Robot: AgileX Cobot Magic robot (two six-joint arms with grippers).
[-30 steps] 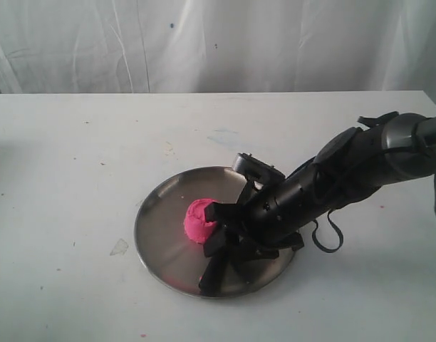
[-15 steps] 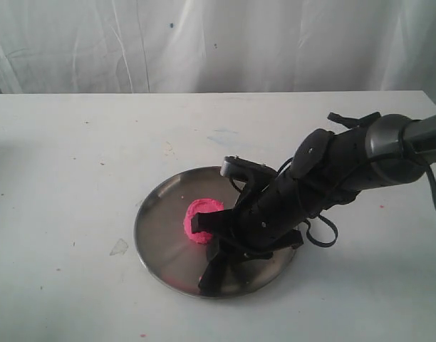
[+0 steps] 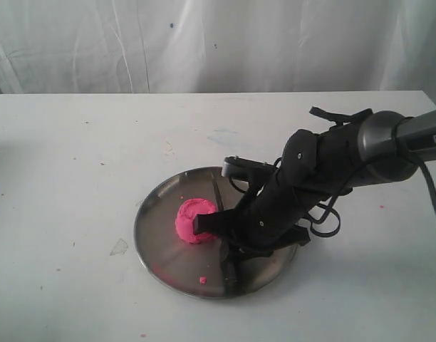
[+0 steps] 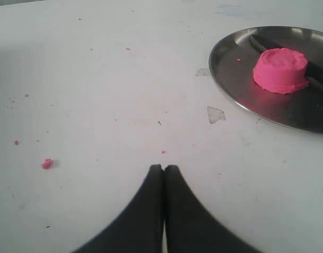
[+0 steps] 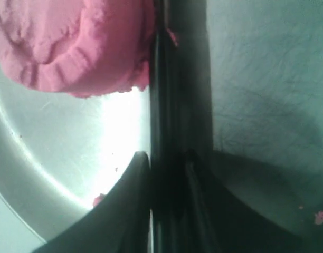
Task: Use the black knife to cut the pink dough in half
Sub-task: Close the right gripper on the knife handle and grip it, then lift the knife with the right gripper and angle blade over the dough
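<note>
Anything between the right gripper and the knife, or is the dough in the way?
Nothing visible. The right gripper has its fingers either side of the knife on the plate. The dough lies against the knife further along, clear of the fingers. Whether they grip it is unclear.

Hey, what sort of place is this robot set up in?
Probably a robotics lab or test bench, not a kitchen: a plain white table speckled with pink crumbs, a draped white sheet as backdrop, and a steel plate holding pink dough and a black knife.
</note>
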